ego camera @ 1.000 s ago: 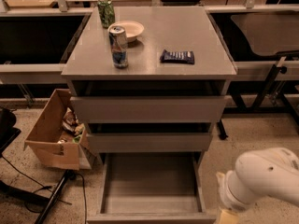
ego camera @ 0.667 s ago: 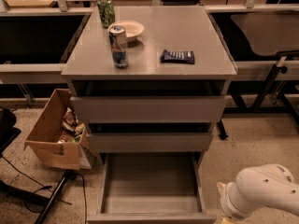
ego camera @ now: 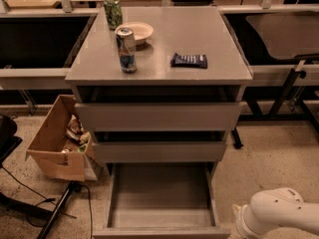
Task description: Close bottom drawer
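Note:
The grey cabinet [ego camera: 159, 49] has three drawers. The bottom drawer [ego camera: 160, 195] is pulled far out toward me, and its empty grey tray interior shows. Its front panel [ego camera: 162, 232] lies at the lower edge of the view. The middle drawer front [ego camera: 159, 152] and the top drawer front [ego camera: 158, 116] each stand out a little. My white arm [ego camera: 276, 214] comes in at the lower right, just right of the open drawer's front corner. The gripper itself is partly in view.
On the cabinet top stand a blue can [ego camera: 126, 50], a green can [ego camera: 113, 12], a small bowl [ego camera: 135, 32] and a dark snack packet [ego camera: 189, 60]. An open cardboard box [ego camera: 56, 141] sits on the floor at the left. A black stand leg [ego camera: 59, 212] lies below it.
My arm has sunk lower in the view at the bottom right. The drawers and the things on the cabinet top have not moved.

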### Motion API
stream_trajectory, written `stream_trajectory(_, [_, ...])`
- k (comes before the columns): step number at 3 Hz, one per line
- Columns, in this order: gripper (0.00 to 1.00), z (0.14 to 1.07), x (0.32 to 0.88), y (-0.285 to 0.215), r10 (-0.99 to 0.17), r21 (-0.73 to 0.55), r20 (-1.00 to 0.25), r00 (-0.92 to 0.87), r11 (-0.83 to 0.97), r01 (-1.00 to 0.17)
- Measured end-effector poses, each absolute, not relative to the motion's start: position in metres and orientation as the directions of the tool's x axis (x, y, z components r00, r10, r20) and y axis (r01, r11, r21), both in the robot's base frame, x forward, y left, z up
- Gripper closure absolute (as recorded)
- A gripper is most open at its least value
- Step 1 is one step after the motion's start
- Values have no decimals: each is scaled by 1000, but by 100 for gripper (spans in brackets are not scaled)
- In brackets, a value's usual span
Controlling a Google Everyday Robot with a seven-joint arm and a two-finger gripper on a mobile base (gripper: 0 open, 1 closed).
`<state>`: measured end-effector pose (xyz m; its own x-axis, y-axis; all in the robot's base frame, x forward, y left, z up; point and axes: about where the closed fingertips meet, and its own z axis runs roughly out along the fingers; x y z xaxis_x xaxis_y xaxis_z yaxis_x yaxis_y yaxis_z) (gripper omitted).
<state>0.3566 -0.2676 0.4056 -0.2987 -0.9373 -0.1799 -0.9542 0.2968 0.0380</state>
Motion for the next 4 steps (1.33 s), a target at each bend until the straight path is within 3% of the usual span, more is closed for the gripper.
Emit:
stream_trajectory(1, [0,396,352,-266,-946,29,-160,-281,281,-959])
stream_trajectory(2, [17,353,335,-265,-961,48,-115,-252,248,-968])
stream_trajectory(3, [48,295,340,-283,-980,66,-7,-199,198,-978])
stream_trajectory(4, [71,262,353,-293,-980,66,58,-192,196,-978])
